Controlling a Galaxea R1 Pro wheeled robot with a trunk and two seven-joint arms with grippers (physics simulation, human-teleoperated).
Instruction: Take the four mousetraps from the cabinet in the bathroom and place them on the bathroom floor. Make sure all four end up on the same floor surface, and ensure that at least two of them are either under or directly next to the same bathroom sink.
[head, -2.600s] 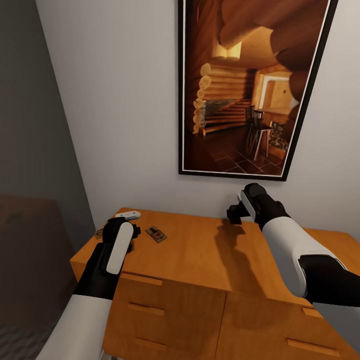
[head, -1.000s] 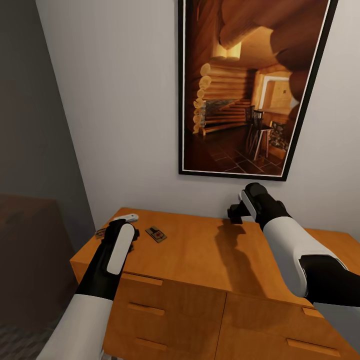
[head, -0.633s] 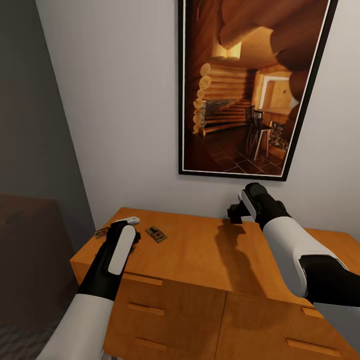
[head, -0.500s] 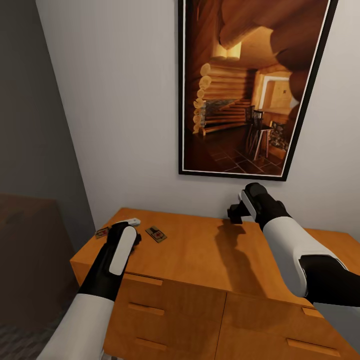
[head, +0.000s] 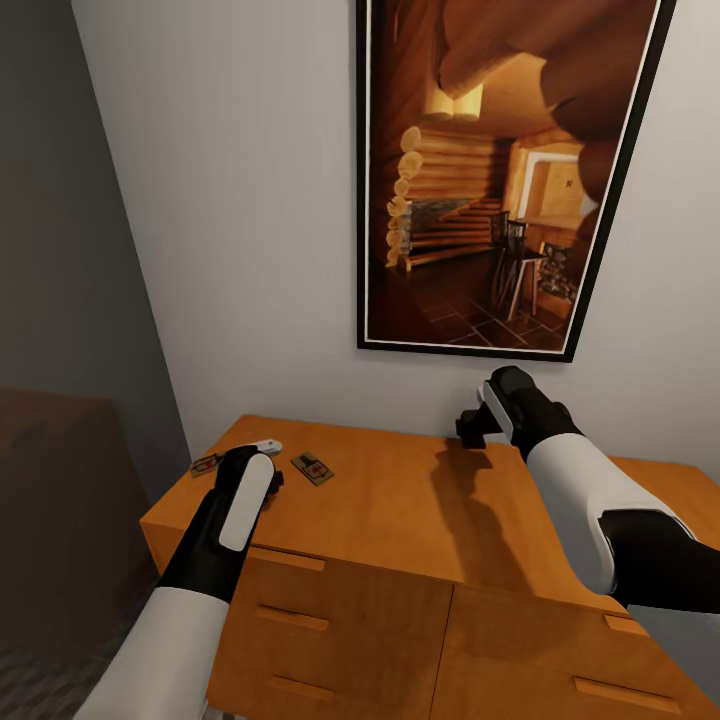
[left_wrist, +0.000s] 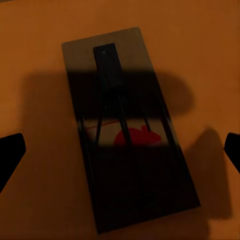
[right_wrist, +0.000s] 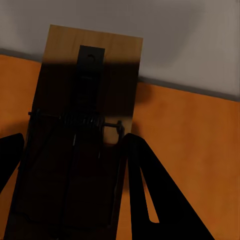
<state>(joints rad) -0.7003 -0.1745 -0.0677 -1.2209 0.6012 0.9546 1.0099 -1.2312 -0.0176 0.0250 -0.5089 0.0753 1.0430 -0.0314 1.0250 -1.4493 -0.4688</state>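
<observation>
The left gripper (left_wrist: 120, 150) hangs spread over a mousetrap (left_wrist: 127, 135) printed with a red mouse, no readable writing. At 1 o'clock, the right gripper (right_wrist: 75, 150) pinches another mousetrap (right_wrist: 80, 130) above the cabinet (head: 400, 500).

The cabinet (head: 420, 520) is orange-brown wood with thin handles of the same colour. A mousetrap (left_wrist: 127, 130) on its top is tan, with black wire and a red mouse printed on it. The second mousetrap (right_wrist: 80, 125) is light wood with a dark spring. The wall (head: 230, 200) is pale grey. The picture (head: 490, 170) has a black frame and warm brown tones.
</observation>
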